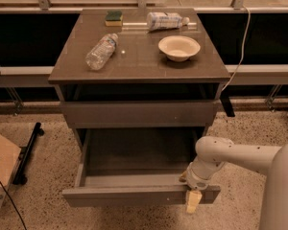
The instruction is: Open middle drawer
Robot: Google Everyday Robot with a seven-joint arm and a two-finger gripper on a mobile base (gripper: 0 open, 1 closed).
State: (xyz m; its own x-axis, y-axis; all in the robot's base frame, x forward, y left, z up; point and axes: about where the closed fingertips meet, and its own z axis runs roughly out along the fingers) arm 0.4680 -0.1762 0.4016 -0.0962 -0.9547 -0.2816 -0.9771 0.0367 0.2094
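The middle drawer [134, 194] is pulled far out of the grey-brown cabinet, and its shallow grey box interior [134, 152] shows empty. My gripper [189, 191] is at the right end of the drawer's front panel. Its fingers straddle the top edge: one tan fingertip [193, 203] hangs over the outer face, the other sits just inside. The white arm reaches in from the lower right. Above the open drawer, a narrower drawer front [139, 114] stands nearly closed. Anything below the open drawer is hidden.
On the cabinet top [134, 66] lie a plastic bottle [102, 51], a white bowl [179, 47], a sponge [114, 17] and a second bottle [164, 20]. A cardboard box [2, 169] and a black bar [28, 152] are on the floor at left. A cable [235, 56] hangs at right.
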